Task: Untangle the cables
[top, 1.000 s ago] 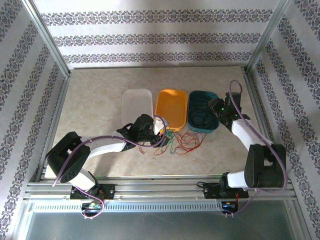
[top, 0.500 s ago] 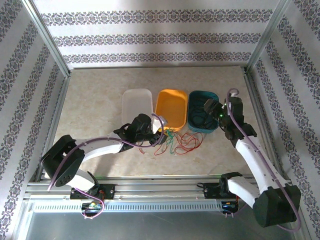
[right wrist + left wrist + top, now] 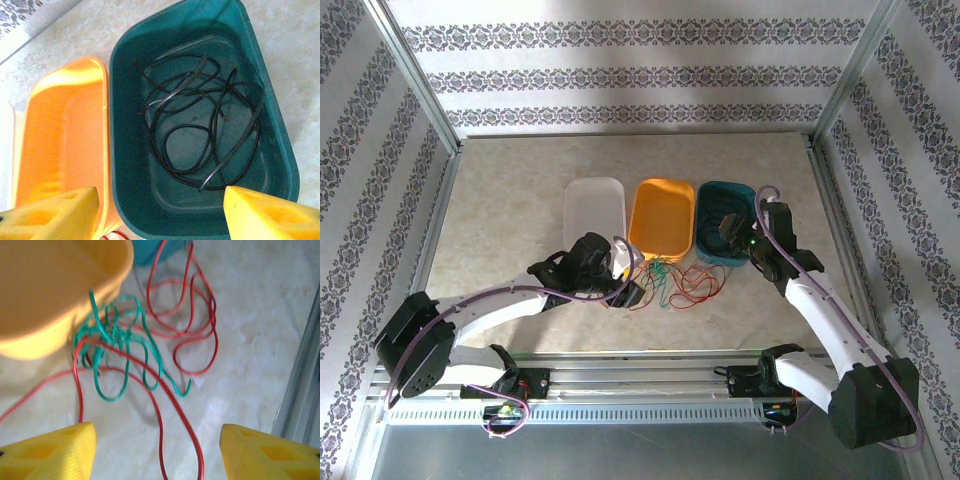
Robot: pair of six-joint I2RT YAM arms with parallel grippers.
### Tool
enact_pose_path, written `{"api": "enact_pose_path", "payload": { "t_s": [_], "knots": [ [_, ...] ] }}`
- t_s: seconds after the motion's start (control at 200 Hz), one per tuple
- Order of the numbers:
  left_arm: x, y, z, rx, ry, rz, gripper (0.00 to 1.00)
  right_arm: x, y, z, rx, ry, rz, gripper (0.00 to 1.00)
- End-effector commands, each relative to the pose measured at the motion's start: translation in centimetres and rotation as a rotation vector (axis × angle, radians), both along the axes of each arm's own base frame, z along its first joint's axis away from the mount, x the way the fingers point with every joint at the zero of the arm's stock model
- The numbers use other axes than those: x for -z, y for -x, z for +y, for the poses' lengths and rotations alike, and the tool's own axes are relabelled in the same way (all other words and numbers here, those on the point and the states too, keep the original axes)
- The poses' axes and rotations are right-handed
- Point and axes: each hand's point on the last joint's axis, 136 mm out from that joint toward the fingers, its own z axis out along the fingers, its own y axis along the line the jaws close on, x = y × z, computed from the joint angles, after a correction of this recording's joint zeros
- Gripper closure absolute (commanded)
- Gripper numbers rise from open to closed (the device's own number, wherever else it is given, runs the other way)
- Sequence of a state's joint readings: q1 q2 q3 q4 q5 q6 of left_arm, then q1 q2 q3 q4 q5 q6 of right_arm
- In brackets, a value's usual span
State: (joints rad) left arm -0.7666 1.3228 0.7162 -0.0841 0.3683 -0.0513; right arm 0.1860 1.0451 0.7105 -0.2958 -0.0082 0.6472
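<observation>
Marbled table inside a wallpapered enclosure.

Top view: the red cable and green cable lie knotted before the orange tray, with the left gripper beside them.

Left wrist view: jaws spread and empty, straddling a red strand. Pinching that strand alone seems best.

Right wrist view: the right gripper, spread and empty, is above the teal tray, which holds the black cable.

Since a second ago, the left arm has risen a little and shifted slightly away from the tangle.

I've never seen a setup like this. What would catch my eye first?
Probably the bright tangle of red and green cables on the pale table, just in front of the orange tray, with the left gripper open at its edge. Next, the coil of black cable lying alone in the teal tray, below the open right gripper.
</observation>
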Motion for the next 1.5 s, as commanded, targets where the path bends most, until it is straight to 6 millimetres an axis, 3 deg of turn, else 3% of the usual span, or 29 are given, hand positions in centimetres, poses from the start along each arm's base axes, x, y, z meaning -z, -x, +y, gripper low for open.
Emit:
{"api": "enact_pose_path", "payload": {
  "t_s": [0.0, 0.275, 0.305, 0.465, 0.59, 0.785, 0.944, 1.084, 1.224, 1.339, 1.494],
  "knots": [
    [2.6, 2.5, 0.7, 0.068, -0.091, 0.1, 0.34, -0.6, -0.7, 0.1, -0.002, 0.006, -0.02, 0.33],
    [4.1, 2.1, -0.2, 0.143, -0.155, 0.128, 0.39, -0.4, -0.8, 0.1, 0.002, 0.003, -0.014, 0.33],
    [4.4, 2.0, -0.2, 0.142, -0.166, 0.128, 0.44, -0.4, -0.7, 0.1, 0.002, 0.003, -0.014, 0.33],
    [3.6, 1.5, -0.3, 0.135, -0.165, 0.103, 1.0, -0.6, -0.4, -0.2, 0.013, 0.005, -0.02, 0.34],
    [-0.4, 0.8, -0.4, 0.115, -0.107, 0.006, 1.0, -1.0, -0.1, -0.9, 0.046, 0.023, -0.038, 0.33],
    [-9.0, -0.3, 0.4, 0.09, -0.043, -0.201, 1.0, -1.1, 0.5, -3.7, 0.18, 0.016, -0.057, 0.32],
    [-15.0, -1.0, 0.4, 0.085, 0.016, -0.321, 1.0, -0.7, 0.5, -4.1, 0.193, -0.02, -0.044, 0.32],
    [-20.0, -3.3, -0.3, 0.035, 0.109, -0.456, 1.0, -0.3, 0.6, -4.0, 0.193, -0.033, -0.038, 0.32],
    [-24.8, -6.9, -0.5, -0.079, 0.205, -0.579, 1.0, -0.2, 0.8, -3.9, 0.195, -0.047, -0.039, 0.32],
    [-27.4, -9.6, -0.8, -0.123, 0.29, -0.635, 1.0, -0.5, 0.9, -3.9, 0.193, -0.045, -0.05, 0.32],
    [-27.1, -13.8, -1.6, -0.146, 0.303, -0.653, 1.0, -0.7, 1.0, -3.8, 0.182, -0.046, -0.054, 0.32]
  ]
}}
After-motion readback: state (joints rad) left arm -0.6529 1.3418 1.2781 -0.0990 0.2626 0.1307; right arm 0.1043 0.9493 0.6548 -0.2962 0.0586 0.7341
